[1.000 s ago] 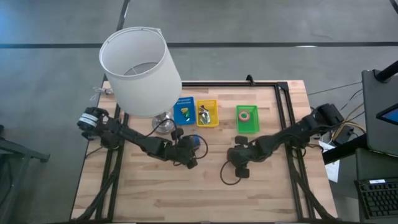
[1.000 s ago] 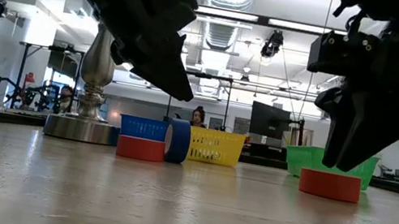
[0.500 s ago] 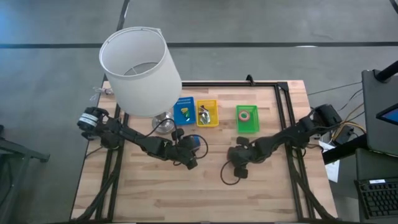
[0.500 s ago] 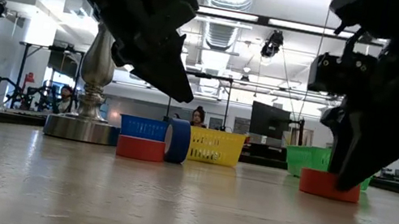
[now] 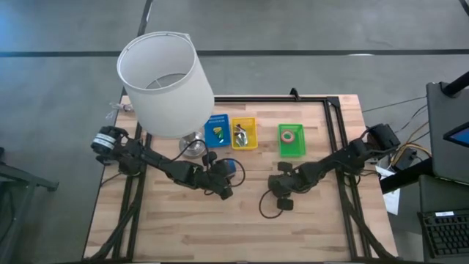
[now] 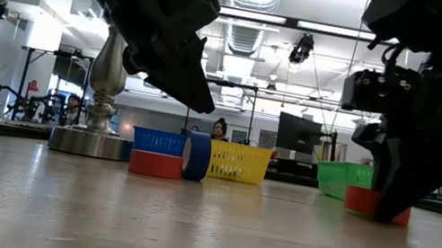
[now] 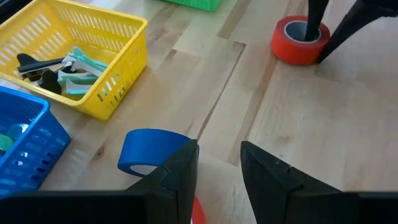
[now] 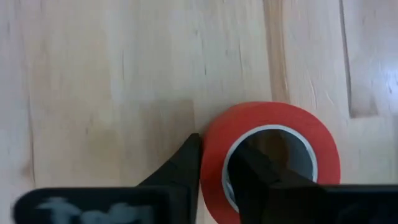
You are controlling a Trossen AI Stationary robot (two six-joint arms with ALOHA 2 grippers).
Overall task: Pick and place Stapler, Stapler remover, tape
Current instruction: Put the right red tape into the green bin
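Three red tape rolls show. One lies in the green tray [image 5: 290, 136]. One lies flat by the lamp base [image 6: 155, 164], with a blue roll [image 6: 195, 156] standing on edge against it. The third [image 8: 273, 155] lies flat on the table under my right gripper [image 8: 214, 155], which is shut on its wall. My left gripper [image 7: 221, 162] is open and hovers just above the blue roll [image 7: 152, 152]. The stapler remover [image 5: 239, 135] lies in the yellow tray [image 7: 124, 74]. My right gripper has the red roll's wall [image 8: 211, 146] between its fingers, one finger inside the hole [image 8: 252, 171] and one outside [image 8: 183, 165]. It comes from above, pointing down. The roll lies flat with its lower face on the table [image 6: 375, 204].
A lamp with a big white shade [image 5: 165, 81] stands on its metal base [image 6: 90, 142] at the table's far left, close to my left arm. The blue tray [image 5: 217, 130] holds small coloured pieces. A black cable loop [image 5: 270, 209] lies near my right gripper.
My right gripper has come down over the red roll, from just above it to table height. The roll has shifted a little toward the table's right. My left arm has kept still.
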